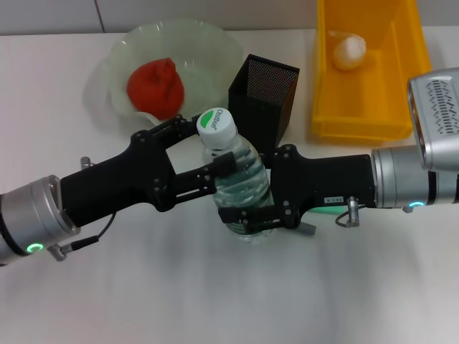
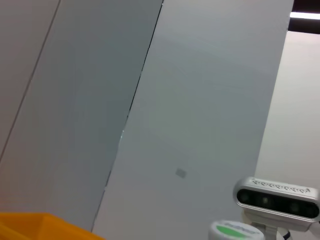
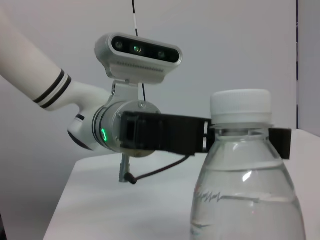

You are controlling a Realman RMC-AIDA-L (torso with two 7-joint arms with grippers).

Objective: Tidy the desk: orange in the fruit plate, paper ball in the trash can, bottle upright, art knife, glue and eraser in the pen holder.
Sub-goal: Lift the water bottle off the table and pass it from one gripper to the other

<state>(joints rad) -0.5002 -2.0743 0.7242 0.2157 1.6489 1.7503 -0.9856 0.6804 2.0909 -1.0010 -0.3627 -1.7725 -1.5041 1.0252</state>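
Bottle [image 1: 240, 183] upright at table [image 1: 215, 301] centre, held from both sides: left gripper [image 1: 215, 161] fingers closed near its neck, right gripper [image 1: 247, 211] jaws clamped low on its body. Behind: trash can [image 1: 373, 107], fruit plate [image 1: 215, 50] holding orange [image 1: 155, 87], pen holder [image 1: 264, 97].

The middle of the frame is crowded: the left gripper [image 1: 215, 161] and right gripper [image 1: 240, 204] both close around the upright bottle [image 1: 237, 183], their arms barring the centre from left and right edges. Just above, the pen holder [image 1: 264, 97] stands close behind the bottle, flanked by the fruit plate [image 1: 122, 64] upper left and trash can [image 1: 369, 107] upper right. The table [image 1: 215, 301] along the bottom lies open.
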